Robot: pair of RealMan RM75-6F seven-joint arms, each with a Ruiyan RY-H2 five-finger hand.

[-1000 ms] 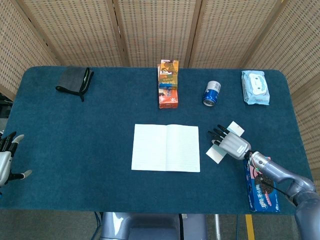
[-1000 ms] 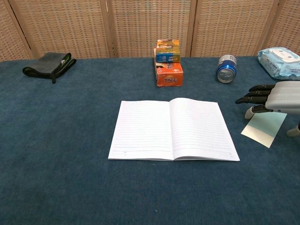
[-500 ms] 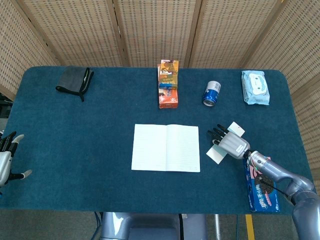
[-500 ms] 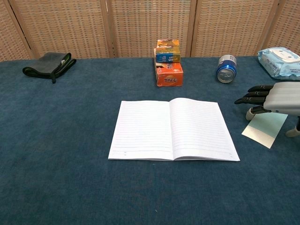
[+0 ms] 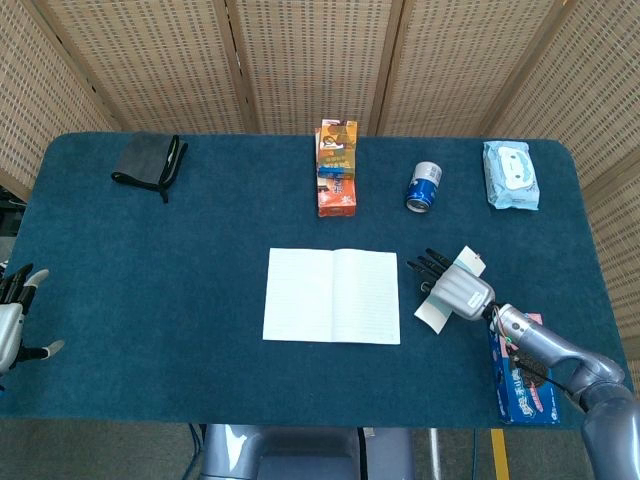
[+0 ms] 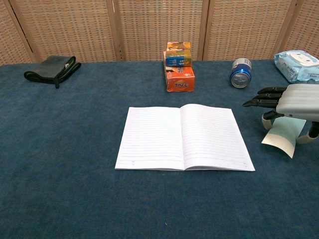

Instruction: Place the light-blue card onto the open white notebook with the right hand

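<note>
Light-blue rectangular paper card (image 6: 282, 135) sits directly under the right hand (image 6: 295, 103), pinched between the thumb and index finger, the other dark fingers (image 6: 263, 97) stretched out flat above, pointing toward the open white lined notebook (image 6: 183, 137). In the head view the card (image 5: 434, 312) shows past both sides of the silver hand (image 5: 455, 288), its far corner lifted and its near end hanging toward the dark-blue felt-covered table (image 5: 180, 290). It is thin, pale and plain, bending slightly in the grip, and lies just right of the notebook without touching it. The notebook lies flat, both ruled pages exposed.

At the table's left edge the left hand (image 5: 12, 318) hovers with fingers spread, holding nothing.

Along the back stand a stack of orange cardboard boxes (image 6: 179, 66), a blue metal can (image 6: 240, 73) on its side, a soft pale-blue wipes packet (image 6: 300, 66) and a folded dark grey cloth (image 6: 52, 68). A blue snack packet (image 5: 520, 382) lies beneath the right forearm.
</note>
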